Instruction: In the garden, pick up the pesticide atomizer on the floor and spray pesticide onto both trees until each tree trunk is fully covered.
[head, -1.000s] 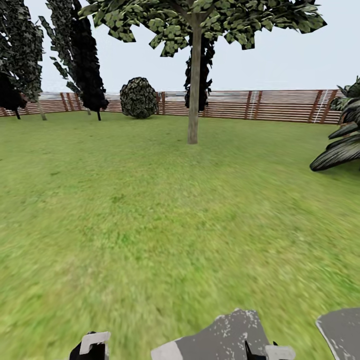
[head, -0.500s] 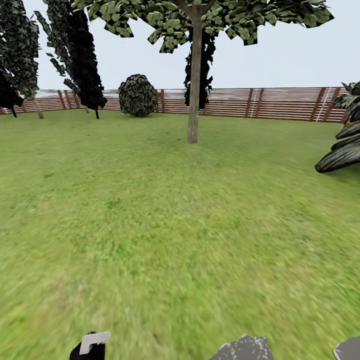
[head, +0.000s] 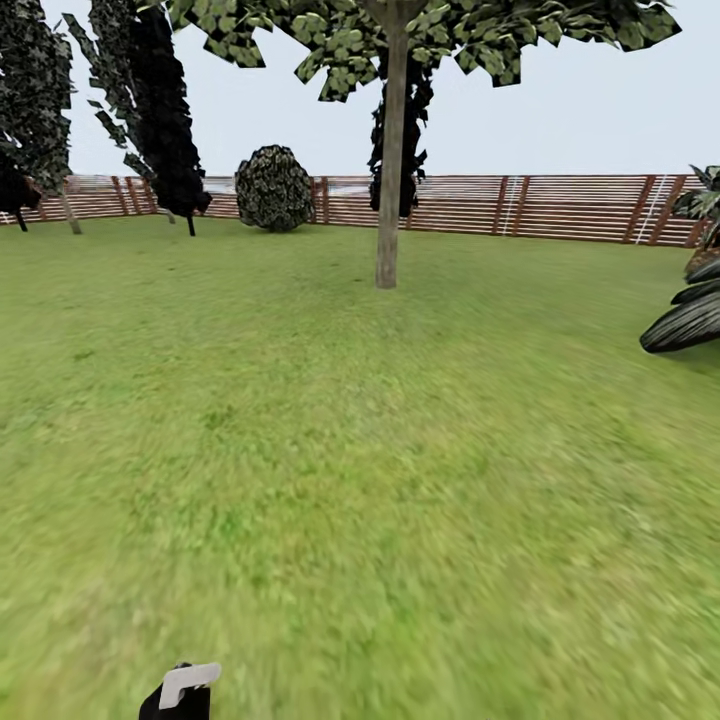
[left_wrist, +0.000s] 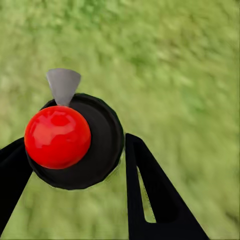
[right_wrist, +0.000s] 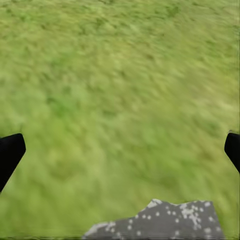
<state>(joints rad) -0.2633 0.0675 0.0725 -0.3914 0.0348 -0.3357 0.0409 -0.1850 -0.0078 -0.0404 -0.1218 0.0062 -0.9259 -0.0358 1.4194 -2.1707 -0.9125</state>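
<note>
My left gripper (left_wrist: 75, 142) is shut on the pesticide atomizer (left_wrist: 102, 145), a round black body with a red ball and a grey nozzle, held above grass. The tip of my left arm (head: 180, 692) peeks in at the head view's lower edge. My right gripper (right_wrist: 121, 150) is open over the lawn, with nothing between its fingers. Ahead in the garden stands a tree (head: 400, 30) with a straight grey-brown tree trunk (head: 389, 200), some way off across the grass. A second thin trunk (head: 68, 212) shows far left by the fence.
Green lawn (head: 360, 480) stretches between me and the tree. A reddish slat fence (head: 560, 208) closes the back. Black cone-shaped trees (head: 160, 110), a round bush (head: 274, 190) and dark palm fronds (head: 690, 320) stand around. A grey stepping stone (right_wrist: 160, 222) lies under my right gripper.
The view has moved forward over the lawn: the grey stepping stones and my right arm's tip have slid out at the bottom edge. The atomizer stays in my left gripper.
</note>
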